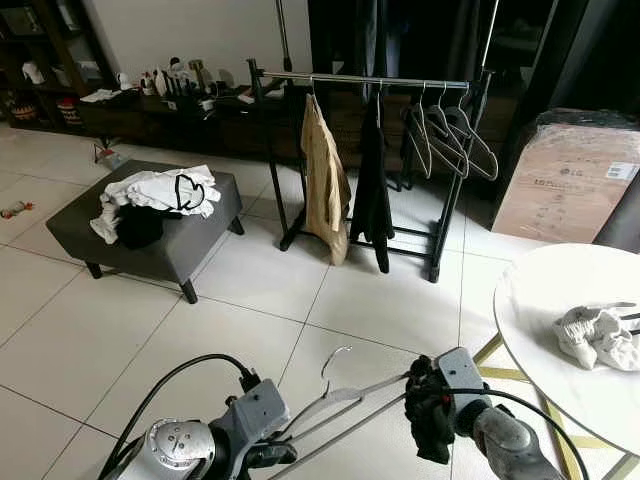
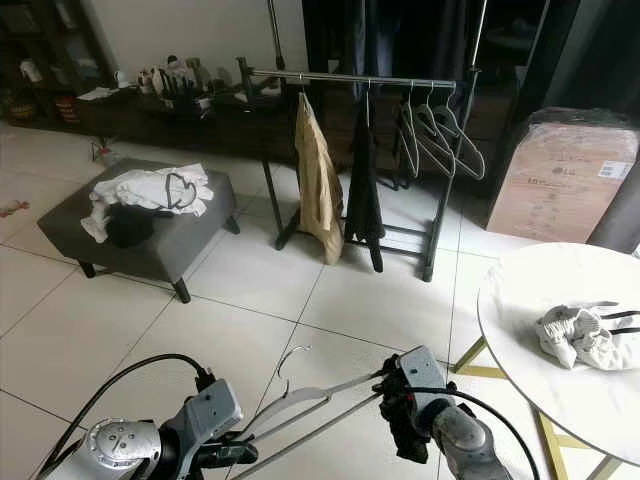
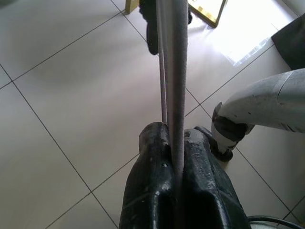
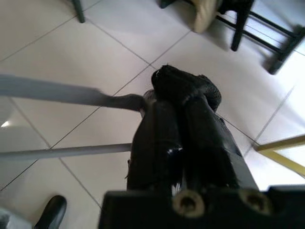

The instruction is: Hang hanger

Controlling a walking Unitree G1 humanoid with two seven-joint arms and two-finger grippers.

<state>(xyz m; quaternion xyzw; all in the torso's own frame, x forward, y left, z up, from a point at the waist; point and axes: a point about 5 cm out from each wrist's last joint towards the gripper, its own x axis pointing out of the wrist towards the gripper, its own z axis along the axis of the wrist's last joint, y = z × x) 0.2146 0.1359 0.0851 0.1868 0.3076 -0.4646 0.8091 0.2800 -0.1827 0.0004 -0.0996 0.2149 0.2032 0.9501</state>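
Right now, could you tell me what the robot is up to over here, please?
The robot is holding a grey hanger low in front of itself with both grippers: the left gripper is shut on one end and the right gripper grips the other. The clothes rack stands ahead across the tiled floor, with a beige garment, a black garment and a few empty hangers on its rail. The hanger is not yet hung.

Matt grey hanger [image 1: 340,405] — glossy floor tiles [image 1: 150,340]
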